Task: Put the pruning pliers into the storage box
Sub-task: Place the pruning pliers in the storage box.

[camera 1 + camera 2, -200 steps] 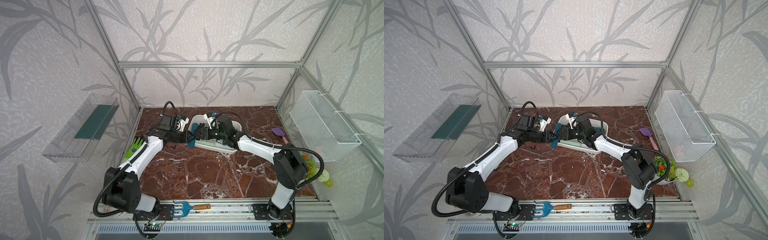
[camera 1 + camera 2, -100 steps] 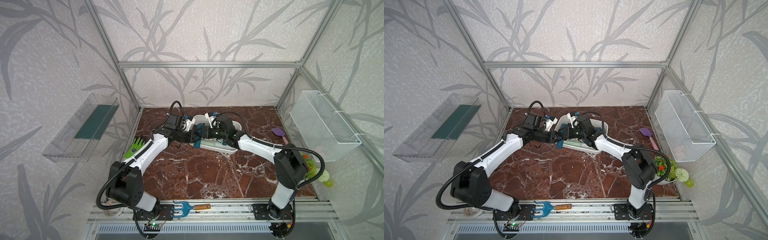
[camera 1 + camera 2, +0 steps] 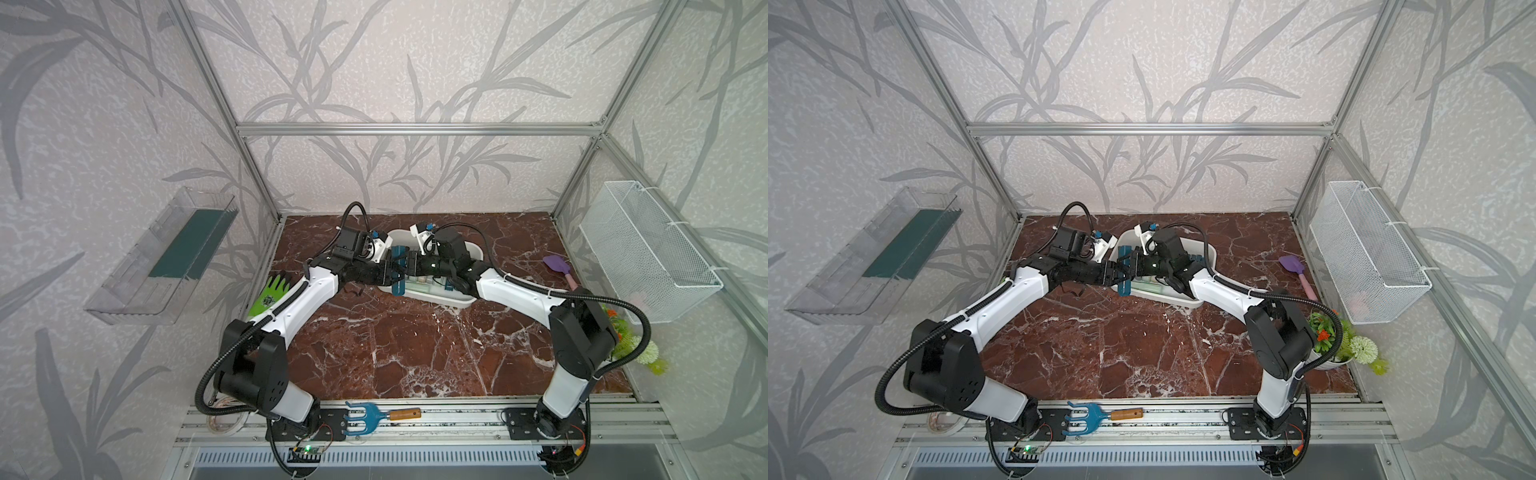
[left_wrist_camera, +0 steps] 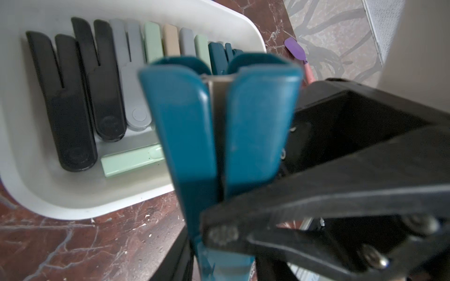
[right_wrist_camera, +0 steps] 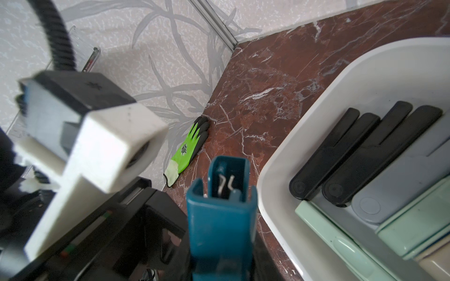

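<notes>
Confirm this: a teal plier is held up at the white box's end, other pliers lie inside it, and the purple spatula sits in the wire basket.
Wrong on one point. Both top views show the purple spatula lying on the marble tabletop near the wire basket, not in it. The teal plier and the white box are as stated.

End of teal pruning pliers cut off at view's edge, storage box partly behind arms; fingers blurred

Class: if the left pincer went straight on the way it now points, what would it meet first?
The left pincer would meet the teal pruning pliers at its tips, then, probably, the right pincer just behind.
</notes>
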`<state>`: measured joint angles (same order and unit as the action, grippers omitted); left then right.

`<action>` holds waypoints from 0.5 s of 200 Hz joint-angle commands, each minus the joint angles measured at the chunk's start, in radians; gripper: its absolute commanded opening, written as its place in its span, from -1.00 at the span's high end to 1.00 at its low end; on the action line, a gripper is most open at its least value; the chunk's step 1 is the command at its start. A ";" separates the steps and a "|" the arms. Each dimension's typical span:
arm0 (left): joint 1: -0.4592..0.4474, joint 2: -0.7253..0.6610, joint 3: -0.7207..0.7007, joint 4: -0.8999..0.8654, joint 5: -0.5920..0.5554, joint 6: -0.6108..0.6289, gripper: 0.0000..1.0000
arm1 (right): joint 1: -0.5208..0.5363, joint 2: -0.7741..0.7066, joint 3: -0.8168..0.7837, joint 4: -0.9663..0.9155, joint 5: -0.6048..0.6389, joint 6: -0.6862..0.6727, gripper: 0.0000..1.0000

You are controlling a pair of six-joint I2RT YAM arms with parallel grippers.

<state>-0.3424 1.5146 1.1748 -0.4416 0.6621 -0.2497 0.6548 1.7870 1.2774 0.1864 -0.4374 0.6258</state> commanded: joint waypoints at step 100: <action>0.172 -0.262 -0.032 -0.016 -0.173 -0.023 -0.58 | -0.110 -0.070 0.077 -0.268 -0.024 -0.234 1.00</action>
<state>-0.1921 1.3121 1.1767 -0.4549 0.5659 -0.2649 0.5831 1.7889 1.2881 0.0235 -0.4213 0.5053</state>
